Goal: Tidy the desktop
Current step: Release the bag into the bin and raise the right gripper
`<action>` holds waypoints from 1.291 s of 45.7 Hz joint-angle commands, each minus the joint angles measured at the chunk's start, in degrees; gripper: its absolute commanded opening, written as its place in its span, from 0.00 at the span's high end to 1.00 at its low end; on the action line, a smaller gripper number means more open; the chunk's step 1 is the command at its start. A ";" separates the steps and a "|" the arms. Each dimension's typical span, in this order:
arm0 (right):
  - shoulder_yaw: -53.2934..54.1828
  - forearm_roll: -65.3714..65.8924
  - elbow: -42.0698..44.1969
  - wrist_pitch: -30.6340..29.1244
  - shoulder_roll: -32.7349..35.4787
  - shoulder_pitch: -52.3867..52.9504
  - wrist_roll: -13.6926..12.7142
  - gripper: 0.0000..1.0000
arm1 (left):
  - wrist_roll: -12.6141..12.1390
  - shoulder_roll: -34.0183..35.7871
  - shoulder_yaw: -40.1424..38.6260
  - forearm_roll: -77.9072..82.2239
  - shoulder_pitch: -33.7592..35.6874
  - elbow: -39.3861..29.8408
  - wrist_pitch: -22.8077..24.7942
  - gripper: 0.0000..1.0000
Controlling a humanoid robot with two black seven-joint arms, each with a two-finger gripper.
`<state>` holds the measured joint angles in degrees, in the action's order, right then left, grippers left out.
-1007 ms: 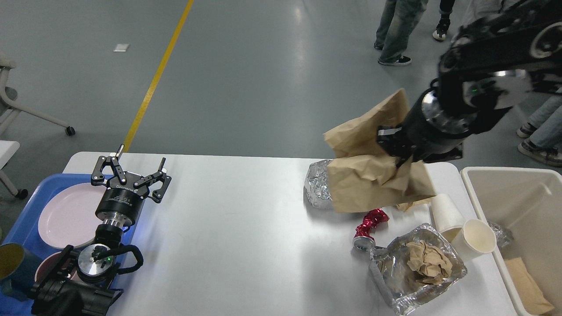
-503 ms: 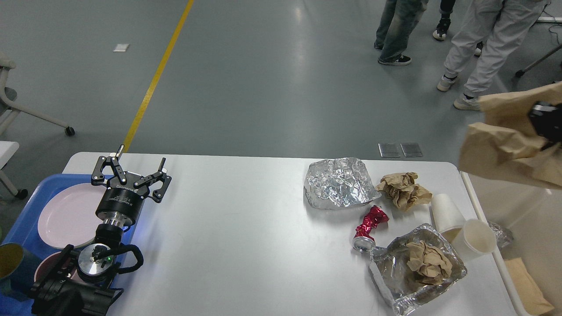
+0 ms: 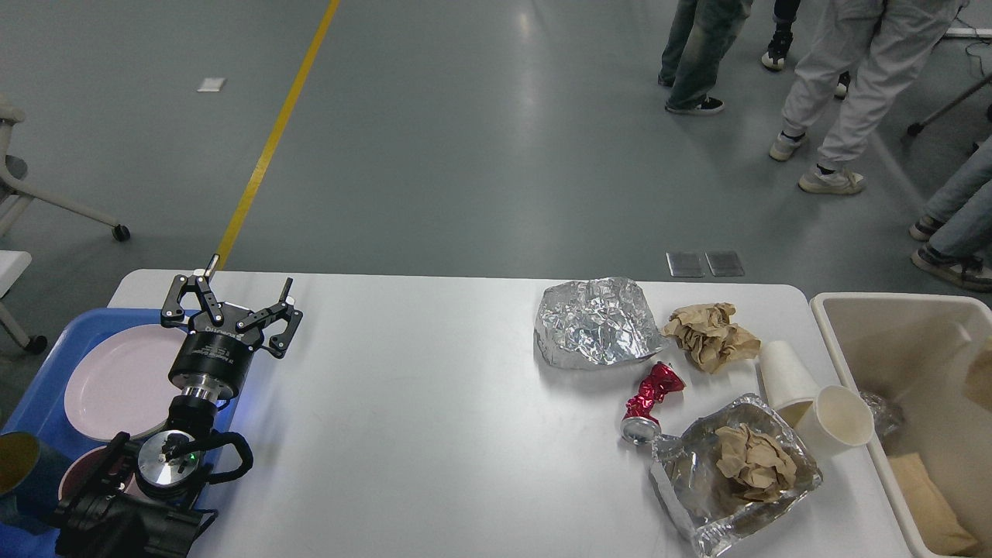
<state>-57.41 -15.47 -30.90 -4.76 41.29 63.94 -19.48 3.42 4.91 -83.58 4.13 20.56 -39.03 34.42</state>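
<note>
The white desktop [image 3: 418, 403] holds litter on its right side: a crumpled foil sheet [image 3: 595, 322], a crumpled brown paper ball [image 3: 711, 333], a crushed red can [image 3: 651, 397], a foil tray [image 3: 701, 496] with crumpled brown paper in it [image 3: 748, 461], and two white paper cups [image 3: 784, 373] [image 3: 841, 418] lying on their sides. My left gripper [image 3: 232, 301] is open and empty, hovering over the desktop's left end beside the blue tray. My right gripper is out of view.
A beige bin [image 3: 891, 310] stands off the desktop's right edge with brown paper [image 3: 926, 504] and foil inside. A blue tray [image 3: 39, 372] at the left holds a pink plate [image 3: 116, 384] and a dark cup [image 3: 19, 465]. People stand on the floor beyond.
My right arm, holding a large brown paper bag, swung right from above the foil sheet, passed over the bin and left the view. The left arm has not moved.
</note>
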 commanded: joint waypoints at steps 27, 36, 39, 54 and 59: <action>8.11 -0.09 26.51 10.12 -22.39 -31.60 0.06 1.00 | 0.00 0.01 0.00 0.00 0.01 0.00 -0.06 0.03; 7.58 0.00 26.69 10.56 -21.69 -31.34 0.06 0.00 | 0.00 0.01 0.00 0.00 0.01 0.00 -0.06 0.03; 7.58 -0.08 26.68 10.56 -21.78 -31.68 0.06 0.00 | 0.00 0.01 0.00 0.00 0.01 0.00 -0.06 0.03; 7.67 -0.09 26.42 10.21 -21.43 -30.98 0.06 0.00 | -0.08 0.01 0.00 0.00 0.01 0.00 -0.06 0.03; 7.75 0.00 25.81 9.51 -20.20 -30.28 0.06 0.00 | 0.00 0.01 0.00 0.00 0.01 0.00 -0.06 0.03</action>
<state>-49.79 -15.54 -4.57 5.45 20.02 32.96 -19.43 3.42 4.92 -83.58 4.13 20.56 -39.02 34.36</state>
